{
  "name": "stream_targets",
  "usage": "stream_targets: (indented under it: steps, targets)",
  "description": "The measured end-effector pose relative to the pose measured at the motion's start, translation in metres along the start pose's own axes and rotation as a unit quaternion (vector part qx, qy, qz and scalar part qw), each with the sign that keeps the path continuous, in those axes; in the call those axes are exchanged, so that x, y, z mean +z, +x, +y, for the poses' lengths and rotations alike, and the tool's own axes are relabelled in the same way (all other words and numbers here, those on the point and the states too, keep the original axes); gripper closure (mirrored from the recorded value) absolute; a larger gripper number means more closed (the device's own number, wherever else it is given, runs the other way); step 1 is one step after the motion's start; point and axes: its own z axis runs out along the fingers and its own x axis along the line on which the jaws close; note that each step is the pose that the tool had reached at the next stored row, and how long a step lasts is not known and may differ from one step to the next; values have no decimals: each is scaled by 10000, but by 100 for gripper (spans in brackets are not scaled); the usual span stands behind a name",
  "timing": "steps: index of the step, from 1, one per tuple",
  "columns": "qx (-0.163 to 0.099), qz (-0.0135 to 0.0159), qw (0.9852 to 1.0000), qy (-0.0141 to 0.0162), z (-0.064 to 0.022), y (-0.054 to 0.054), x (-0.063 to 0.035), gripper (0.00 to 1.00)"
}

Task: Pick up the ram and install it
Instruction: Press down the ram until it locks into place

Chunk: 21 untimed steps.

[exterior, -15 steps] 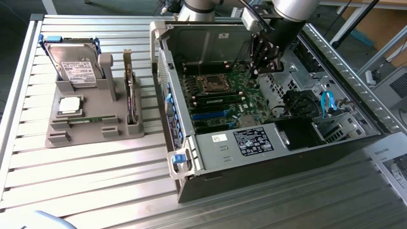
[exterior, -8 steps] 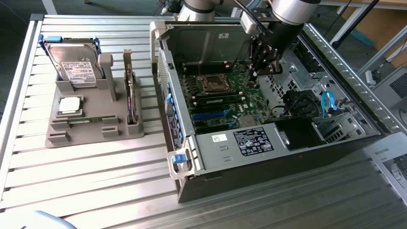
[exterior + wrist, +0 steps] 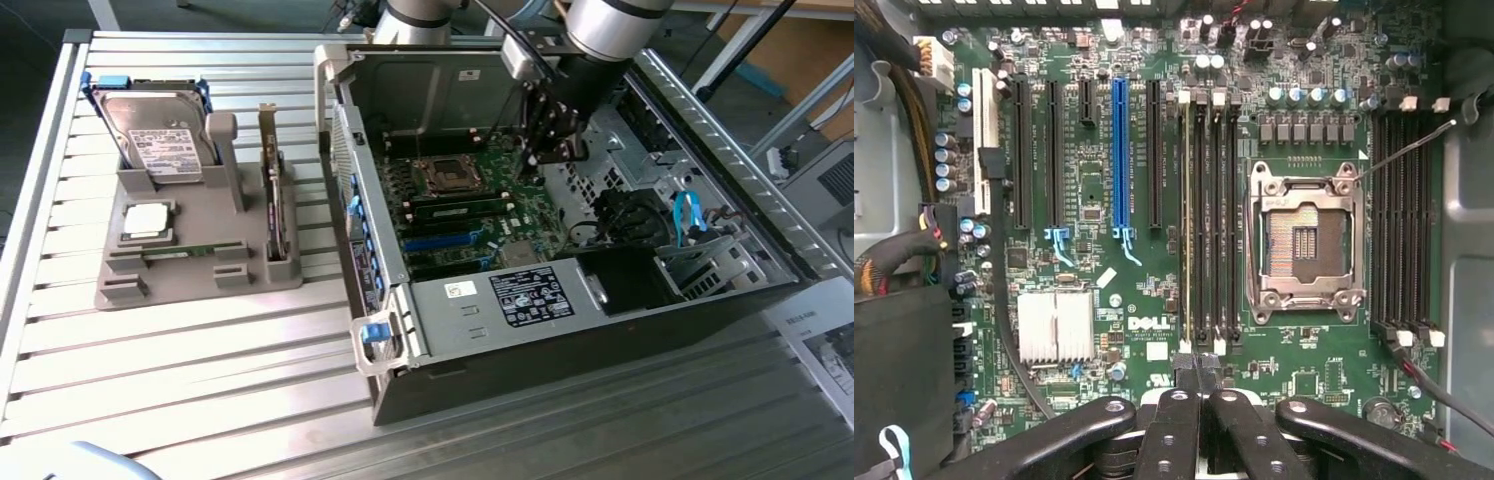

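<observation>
While jaws of gripper (image 3: 1197, 368) sit pinched together, empty, above motherboard (image 3: 1104, 290), ram (image 3: 179, 252) stands edgewise in grey holder (image 3: 180, 288), well apart. Likely light, stiff, fragile: grip long edges mid-length, avoid chips, contacts.

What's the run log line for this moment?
arm: inside computer case | jaws: shut, nothing seen held, above memory slots | ram: lying in grey tray beside case
</observation>
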Motion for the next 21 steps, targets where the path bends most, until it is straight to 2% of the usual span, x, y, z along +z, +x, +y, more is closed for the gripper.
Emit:
stream_targets:
  steps: [21]
  targets:
    - [-1,0,10000,32,-5,5,198,90]
